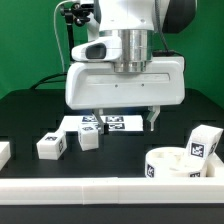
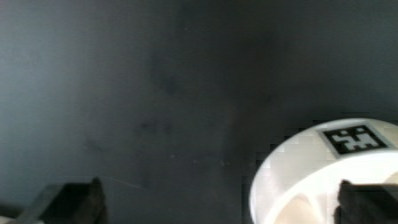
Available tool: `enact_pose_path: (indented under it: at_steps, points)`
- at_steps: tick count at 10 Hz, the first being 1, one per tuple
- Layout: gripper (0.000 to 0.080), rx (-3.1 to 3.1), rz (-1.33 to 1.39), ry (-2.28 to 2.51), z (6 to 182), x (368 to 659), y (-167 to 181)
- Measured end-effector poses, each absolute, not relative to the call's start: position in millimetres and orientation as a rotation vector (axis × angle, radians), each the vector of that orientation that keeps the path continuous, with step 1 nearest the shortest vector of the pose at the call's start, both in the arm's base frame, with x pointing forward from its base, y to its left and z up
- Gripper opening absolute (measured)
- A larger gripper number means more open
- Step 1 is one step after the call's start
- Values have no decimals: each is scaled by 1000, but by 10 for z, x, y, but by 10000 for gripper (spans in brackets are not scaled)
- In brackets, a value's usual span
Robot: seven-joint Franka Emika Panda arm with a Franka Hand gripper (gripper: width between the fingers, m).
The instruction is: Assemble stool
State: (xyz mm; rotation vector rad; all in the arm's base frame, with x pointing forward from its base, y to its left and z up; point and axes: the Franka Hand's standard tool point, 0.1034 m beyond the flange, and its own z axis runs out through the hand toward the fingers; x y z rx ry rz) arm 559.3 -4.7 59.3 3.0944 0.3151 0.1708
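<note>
The round white seat (image 1: 176,165) lies at the front of the exterior view's right. It also shows in the wrist view (image 2: 320,170), with a marker tag (image 2: 356,139) on it. A white block leg (image 1: 205,142) leans at the seat's right side; I cannot tell whether it touches it. Two more legs (image 1: 52,146) (image 1: 88,139) lie on the black table to the left. My gripper (image 1: 125,124) hangs open and empty above the table, left of and behind the seat. In the wrist view the gripper (image 2: 222,205) has one finger over the seat's edge.
The marker board (image 1: 108,123) lies flat behind the gripper's fingers. A long white rail (image 1: 100,191) runs along the table's front edge. A white piece (image 1: 3,152) shows at the exterior view's left edge. The table (image 1: 30,115) is black.
</note>
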Motion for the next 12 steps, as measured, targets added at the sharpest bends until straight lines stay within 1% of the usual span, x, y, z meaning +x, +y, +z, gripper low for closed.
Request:
enact_pose_path:
  at_steps: [2, 5, 8, 10, 12]
  points:
    - [649, 3080, 162, 277, 520, 5414, -283]
    - [649, 3069, 129, 314, 463, 5328, -708]
    - [649, 3075, 112, 297, 454, 5318, -704]
    - [649, 3126, -115, 263, 433, 5254, -583]
    - [649, 3112, -333, 135, 373, 5162, -532]
